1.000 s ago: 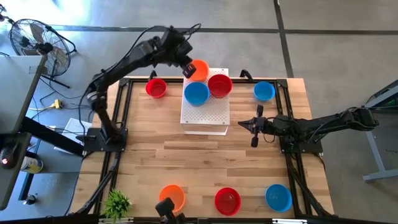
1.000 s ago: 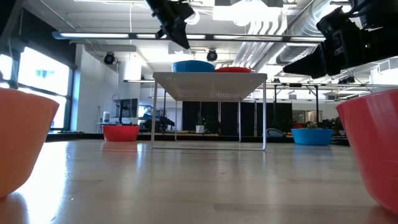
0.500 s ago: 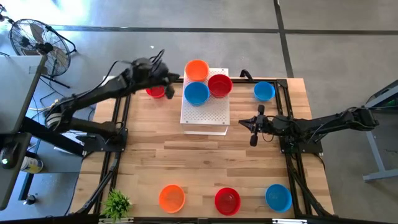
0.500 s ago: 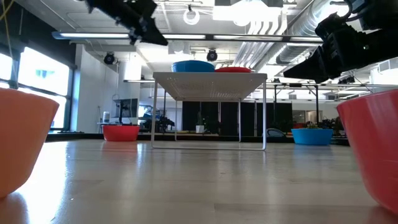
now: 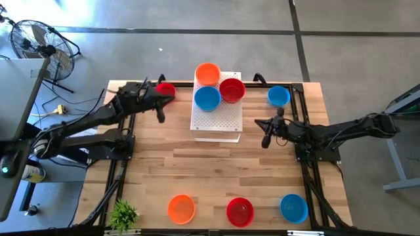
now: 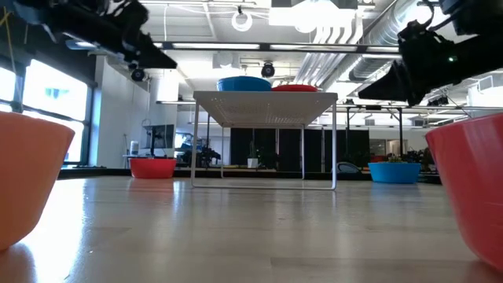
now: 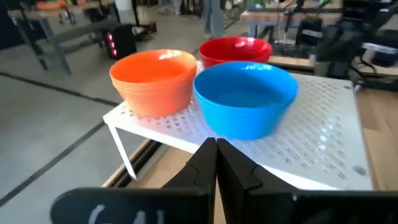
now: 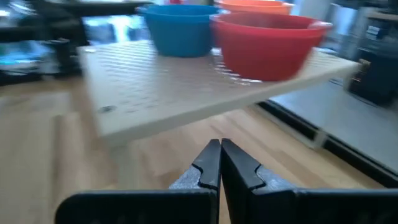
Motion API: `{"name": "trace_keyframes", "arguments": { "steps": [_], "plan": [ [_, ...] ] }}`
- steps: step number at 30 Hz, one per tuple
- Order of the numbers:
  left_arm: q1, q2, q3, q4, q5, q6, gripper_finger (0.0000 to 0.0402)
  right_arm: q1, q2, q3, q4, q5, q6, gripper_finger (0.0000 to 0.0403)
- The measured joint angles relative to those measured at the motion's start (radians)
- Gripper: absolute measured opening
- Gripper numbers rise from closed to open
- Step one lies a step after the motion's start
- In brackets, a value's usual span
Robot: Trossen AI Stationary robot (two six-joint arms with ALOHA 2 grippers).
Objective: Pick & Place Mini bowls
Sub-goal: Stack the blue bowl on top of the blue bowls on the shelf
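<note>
From my remote seat: three mini bowls (image 5: 239, 211) wait at the table's near edge. My left gripper (image 5: 160, 117), fingers together and empty, has swung off the white board (image 5: 216, 121), leaving an orange bowl (image 5: 208, 73) there beside a blue and a red one; that placement looks finished.

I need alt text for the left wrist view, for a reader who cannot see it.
Three mini bowls, an orange bowl, a blue bowl and a red bowl, stand close together on a white perforated board. In front, the left gripper has its dark fingers shut, holding nothing.
</note>
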Motion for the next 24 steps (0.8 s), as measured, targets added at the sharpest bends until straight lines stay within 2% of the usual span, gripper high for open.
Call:
{"name": "trace_keyframes", "arguments": {
  "steps": [3,9,15,19,24],
  "plan": [
    [0.033,-0.089,-0.058,0.020,0.016,-0.003,0.0005,-0.031,0.000,0.089,-0.171,0.031,0.054,0.0000],
    [0.140,-0.194,-0.120,0.051,0.161,-0.100,0.0005,-0.149,0.001,0.301,-0.604,0.098,0.169,0.0000],
    [0.172,-0.188,-0.125,-0.006,0.210,-0.183,0.0005,-0.377,0.012,0.393,-0.929,0.018,0.351,0.0001],
    [0.141,-0.188,-0.194,0.117,0.233,-0.201,0.0001,-0.541,0.028,0.383,-1.011,-0.044,0.476,0.0017],
    [0.091,-0.188,-0.320,0.375,0.258,-0.229,0.0001,-0.718,0.081,0.349,-0.998,-0.053,0.598,0.0082]
  ]
}}
